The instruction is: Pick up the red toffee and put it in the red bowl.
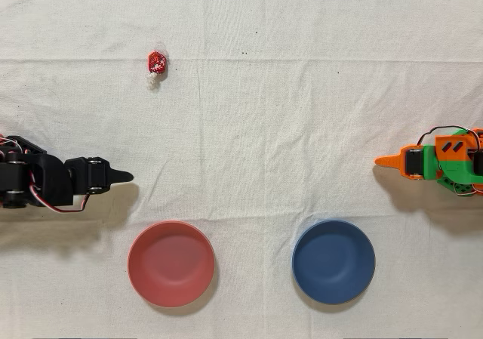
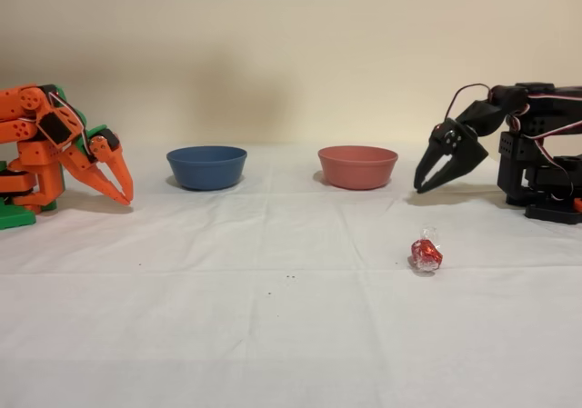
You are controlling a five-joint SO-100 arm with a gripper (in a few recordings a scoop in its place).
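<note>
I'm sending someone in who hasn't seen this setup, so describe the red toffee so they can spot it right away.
In the overhead view, start at the black arm's gripper at the left edge of the white cloth. The red bowl lies on one side of it; the red toffee lies alone on the opposite side. It is the only tiny, shiny thing: red foil with whitish twisted ends, far smaller than either bowl.

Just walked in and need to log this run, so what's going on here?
Nothing is being handled yet. The black arm's end effector hangs closed near its base, holding nothing. The red toffee lies alone on the white cloth, apart from both bowls. The red bowl looks empty, as does the blue bowl beside it. The orange arm stands idle on the opposite side.
</note>
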